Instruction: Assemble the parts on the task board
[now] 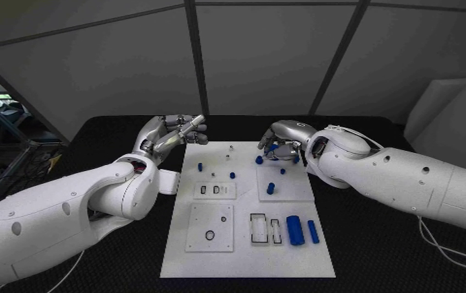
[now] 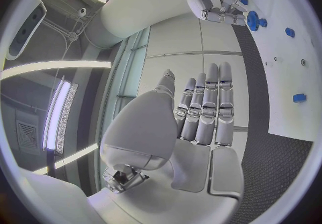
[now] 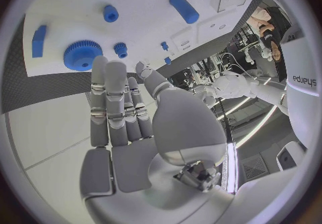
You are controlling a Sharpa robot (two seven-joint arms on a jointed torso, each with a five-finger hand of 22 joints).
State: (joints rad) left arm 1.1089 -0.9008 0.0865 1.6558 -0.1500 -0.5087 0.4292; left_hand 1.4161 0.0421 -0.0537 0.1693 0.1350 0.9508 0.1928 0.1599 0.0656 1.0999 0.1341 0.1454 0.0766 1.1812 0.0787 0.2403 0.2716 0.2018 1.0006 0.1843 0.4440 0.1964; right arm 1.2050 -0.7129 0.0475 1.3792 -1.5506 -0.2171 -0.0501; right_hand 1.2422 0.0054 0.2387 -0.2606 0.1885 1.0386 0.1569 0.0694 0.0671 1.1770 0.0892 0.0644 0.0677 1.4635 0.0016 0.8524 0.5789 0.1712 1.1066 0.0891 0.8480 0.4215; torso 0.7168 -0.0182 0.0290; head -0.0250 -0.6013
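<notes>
Black table [image 1: 388, 252]; right robot hand [image 1: 281, 146] hides parts.

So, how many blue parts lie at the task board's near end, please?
2: a thick cylinder right of the rectangular slots, and a thin cylinder beside it, nearer the edge. None looks hidden.

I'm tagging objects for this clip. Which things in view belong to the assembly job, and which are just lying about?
Job:
task board
blue gear near the right hand
blue cylinder
small blue pegs
left hand, open

Lying about:
black table
grey wall panels
</notes>
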